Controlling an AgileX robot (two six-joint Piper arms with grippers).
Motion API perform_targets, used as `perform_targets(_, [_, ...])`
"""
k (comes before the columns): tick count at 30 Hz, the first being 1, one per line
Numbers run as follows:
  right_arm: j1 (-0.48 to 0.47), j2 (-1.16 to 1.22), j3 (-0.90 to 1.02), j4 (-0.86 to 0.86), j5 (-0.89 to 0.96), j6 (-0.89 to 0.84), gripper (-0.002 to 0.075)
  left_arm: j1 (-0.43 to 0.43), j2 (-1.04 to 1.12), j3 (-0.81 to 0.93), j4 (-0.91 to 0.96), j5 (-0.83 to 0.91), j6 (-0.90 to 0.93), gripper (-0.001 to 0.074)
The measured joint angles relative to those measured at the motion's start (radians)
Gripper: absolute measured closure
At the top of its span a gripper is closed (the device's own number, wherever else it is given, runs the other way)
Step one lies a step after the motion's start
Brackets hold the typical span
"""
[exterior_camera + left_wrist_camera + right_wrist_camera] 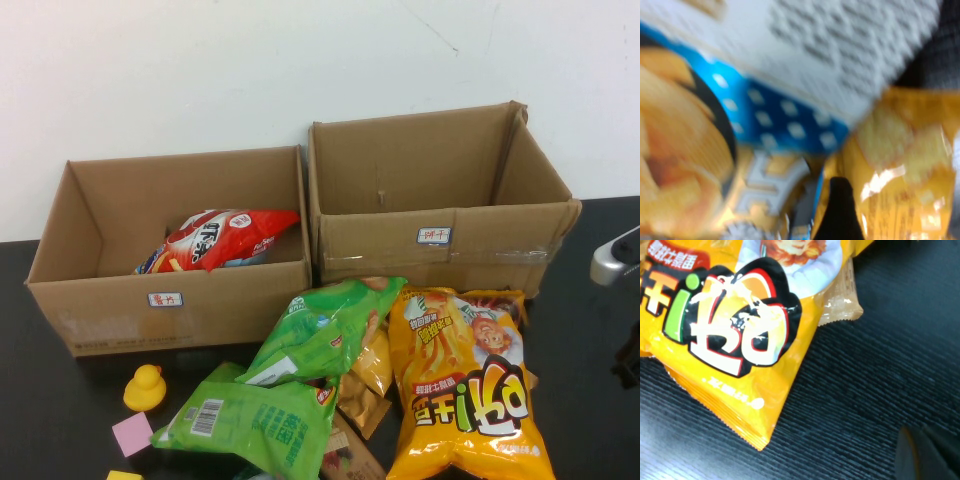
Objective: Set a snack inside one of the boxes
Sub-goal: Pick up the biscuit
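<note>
Two open cardboard boxes stand at the back: the left box (110, 300) holds a red snack bag (215, 240), and the right box (440, 235) shows only bare walls. In front lies a snack pile with green bags (300, 340), a big orange bag (465, 390) (735, 335) and small golden packets (365, 385). My left gripper (895, 210) is out of the high view; it hovers open right over a yellow packet (900, 150) beside a blue-and-white bag (790, 120), one dark finger (835, 210) showing. My right gripper (925, 457) stays shut over the dark table, beside the orange bag's corner.
A yellow toy duck (145, 387) and a pink block (132, 433) lie at the front left on the black table (50, 420). The right arm (615, 258) pokes in at the right edge. A clear wrapped packet (840, 300) peeks from under the orange bag.
</note>
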Motion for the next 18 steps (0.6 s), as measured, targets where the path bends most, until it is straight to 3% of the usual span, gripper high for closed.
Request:
perform_targets(4, [0.000,0.002,0.000,0.002,0.000,0.000,0.0727,0.060,0.000,0.000,-0.035,-0.020,0.077,0.0260])
perform_targets(10, [0.000,0.002,0.000,0.002,0.000,0.000,0.0727,0.072,0.000,-0.002,-0.206,-0.022,0.270,0.0260])
perform_targets(18, [0.000,0.002,0.000,0.004,-0.002,-0.006,0.0727,0.078,0.014,-0.002,-0.236,-0.032,0.313,0.0260])
